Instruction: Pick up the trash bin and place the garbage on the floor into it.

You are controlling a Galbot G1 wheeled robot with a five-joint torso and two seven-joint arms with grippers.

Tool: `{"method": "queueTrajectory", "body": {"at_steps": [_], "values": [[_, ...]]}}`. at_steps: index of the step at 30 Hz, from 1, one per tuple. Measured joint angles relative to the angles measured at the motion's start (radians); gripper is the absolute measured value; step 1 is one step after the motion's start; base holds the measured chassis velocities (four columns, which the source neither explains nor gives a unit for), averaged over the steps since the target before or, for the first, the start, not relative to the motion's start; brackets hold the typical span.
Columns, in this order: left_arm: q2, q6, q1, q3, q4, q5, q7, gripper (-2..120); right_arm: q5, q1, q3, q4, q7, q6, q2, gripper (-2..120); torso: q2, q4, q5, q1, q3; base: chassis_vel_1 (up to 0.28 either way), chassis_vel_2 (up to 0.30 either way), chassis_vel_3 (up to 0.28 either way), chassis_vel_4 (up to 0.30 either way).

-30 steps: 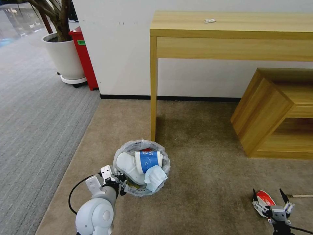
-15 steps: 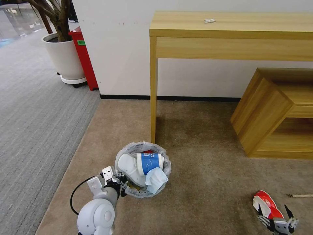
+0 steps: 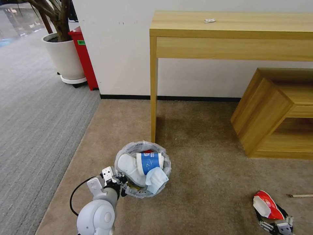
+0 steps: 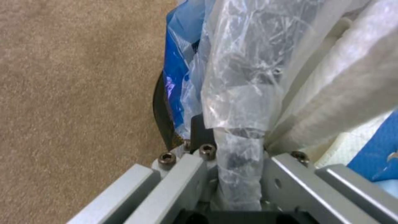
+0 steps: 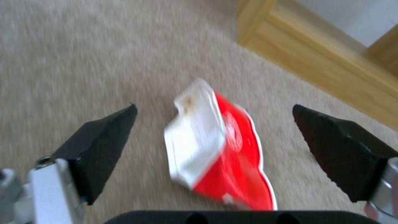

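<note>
Open carpet (image 3: 202,182) surrounds the red wrapper (image 3: 268,205); the wooden shelf unit (image 3: 277,114) stands well behind.

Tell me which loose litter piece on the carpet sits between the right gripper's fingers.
The red wrapper, between the open right gripper fingers; the wooden stick lies apart, toward the shelf.

Right tool (image 3: 273,219) lower, now around red wrapper (image 3: 267,205)

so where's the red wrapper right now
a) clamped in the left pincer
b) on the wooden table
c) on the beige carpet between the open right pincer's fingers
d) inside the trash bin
c: the red wrapper lies flat on the carpet, with the right pincer open, one finger on either side and neither touching it.
</note>
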Motion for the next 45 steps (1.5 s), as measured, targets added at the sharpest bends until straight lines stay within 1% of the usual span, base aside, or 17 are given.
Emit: {"method": "queueTrajectory", "body": {"at_steps": [4, 7, 11, 16, 18, 19, 27, 31, 36, 38, 39, 41, 43, 44, 45], "values": [[0.0, -0.001, -0.002, 0.001, 0.0, -0.002, 0.0, 0, -0.014, 0.004, 0.008, -0.04, -0.006, 0.005, 0.0, 97, 0.0, 0.0001, 0.0001, 0.0, 0.0, 0.0, 0.0, 0.0, 0.0], [0.0, -0.002, -0.002, 0.001, -0.003, -0.012, 0.0, 0, -0.02, 0.012, 0.021, -0.101, -0.035, 0.03, -0.009, 97, 0.0, 0.0001, -0.0001, 0.0, 0.0, 0.0, 0.0, 0.0, 0.0], [0.0, -0.002, 0.0, 0.002, -0.008, -0.016, 0.0, 0, -0.027, 0.041, 0.013, -0.143, -0.041, 0.041, -0.01, 97, 0.0, 0.0, 0.0001, 0.0, 0.0, 0.0, 0.0, 0.0, 0.0], [0.0, -0.003, 0.008, 0.005, -0.022, -0.016, 0.0, 0, -0.04, 0.102, -0.037, -0.183, -0.032, 0.044, -0.002, 96, 0.0, 0.0002, -0.0001, 0.0, 0.0, 0.0, 0.0, 0.0, 0.0], [0.0, -0.003, 0.013, 0.005, -0.029, -0.016, 0.0, 0, -0.044, 0.142, -0.078, -0.208, -0.025, 0.044, 0.009, 92, 0.0, 0.0003, 0.0003, 0.0, 0.0, 0.0, 0.0, 0.0, 0.0], [0.0, -0.003, 0.016, 0.005, -0.034, -0.016, -0.001, 0, -0.048, 0.163, -0.1, -0.222, -0.024, 0.044, 0.014, 89, 0.0, 0.0003, 0.0003, 0.0, 0.0, 0.0, 0.0, 0.0, 0.0], [0.0, -0.006, 0.032, -0.006, -0.055, -0.015, -0.002, 0, -0.054, 0.25, -0.181, -0.293, -0.011, 0.036, 0.032, 86, 0.0, 0.0003, 0.0, 0.0, 0.0, 0.0, 0.0, 0.0, 0.0], [0.0, -0.009, 0.034, -0.01, -0.053, -0.014, -0.002, 0, -0.057, 0.274, -0.195, -0.325, 0.001, 0.027, 0.038, 84, 0.0, 0.0001, 0.0, 0.0, 0.0, 0.0, 0.0, 0.0, 0.0], [0.0, -0.012, 0.031, -0.01, -0.047, -0.016, -0.002, 0, -0.057, 0.284, -0.196, -0.333, 0.02, 0.009, 0.04, 84, 0.0, 0.0002, 0.0, 0.0, 0.0, 0.0, 0.0, 0.0, 0.0], [0.0, -0.012, 0.03, -0.008, -0.045, -0.019, -0.002, 0, -0.055, 0.295, -0.2, -0.34, 0.036, 0.001, 0.044, 78, 0.0, 0.0002, 0.0, 0.0, 0.0, 0.0, 0.0, 0.0, 0.0], [0.0, -0.012, 0.03, -0.008, -0.045, -0.019, -0.002, 0, -0.055, 0.295, -0.2, -0.34, 0.036, 0.001, 0.044, 78, 0.0, 0.0002, 0.0, 0.0, 0.0, 0.0, 0.0, 0.0, 0.0], [0.0, -0.012, 0.027, -0.005, -0.045, -0.024, -0.002, 0, -0.062, 0.304, -0.201, -0.352, 0.044, -0.001, 0.049, 69, 0.0, 0.0002, 0.0, 0.0, 0.0, 0.0, 0.0, 0.0, 0.0], [0.0, -0.012, 0.026, -0.005, -0.045, -0.025, -0.002, 0, -0.063, 0.305, -0.201, -0.355, 0.044, -0.001, 0.049, 68, 0.0, 0.0001, 0.0, 0.0, 0.0, 0.0, 0.0, 0.0, 0.0], [0.0, -0.012, 0.026, -0.005, -0.045, -0.025, -0.002, 0, -0.066, 0.309, -0.201, -0.362, 0.046, -0.001, 0.052, 61, 0.0, 0.0001, 0.0, 0.0, 0.0, 0.0, 0.0, 0.0, 0.0], [0.0, -0.012, 0.027, -0.005, -0.045, -0.025, -0.002, 0, -0.068, 0.312, -0.202, -0.367, 0.046, 0.002, 0.054, 56, 0.0, 0.0001, 0.0, 0.0, 0.0, 0.0, 0.0, 0.0, 0.0]]}}
